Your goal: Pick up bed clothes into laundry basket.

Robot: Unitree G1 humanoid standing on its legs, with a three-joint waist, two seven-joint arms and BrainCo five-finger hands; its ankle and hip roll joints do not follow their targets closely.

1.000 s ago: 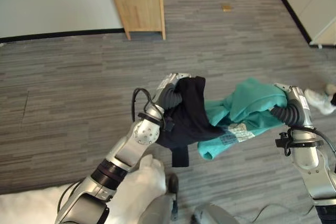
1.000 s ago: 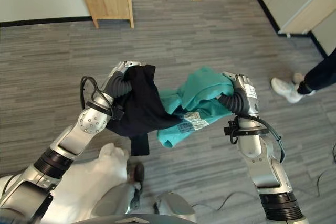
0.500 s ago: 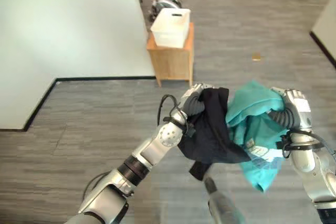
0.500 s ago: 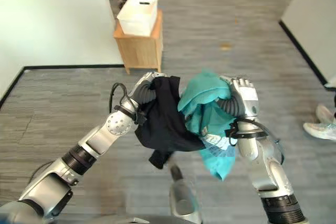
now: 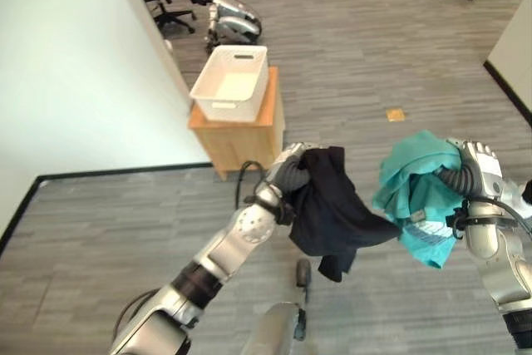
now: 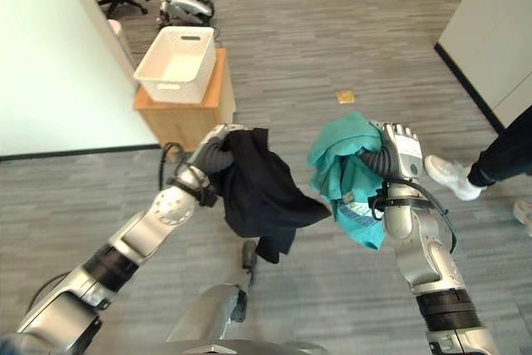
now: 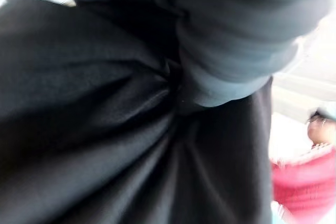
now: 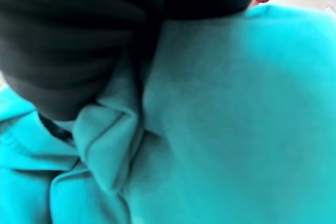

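grey plank floor (image 5: pixel 399 47) ahead: your left hand (image 5: pixel 293 158) grips the black garment (image 5: pixel 332 214), your right hand (image 6: pixel 401 145) the teal shirt (image 6: pixel 349 176). walk both over the white laundry basket (image 5: pixel 230 83) on the wooden cabinet (image 5: pixel 241 135) before releasing.

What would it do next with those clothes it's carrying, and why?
Probably step toward the white basket on the wooden stand. The left hand carries a black garment and the right hand a teal garment, both hanging in the air, while the basket sits well ahead, too far for a drop.
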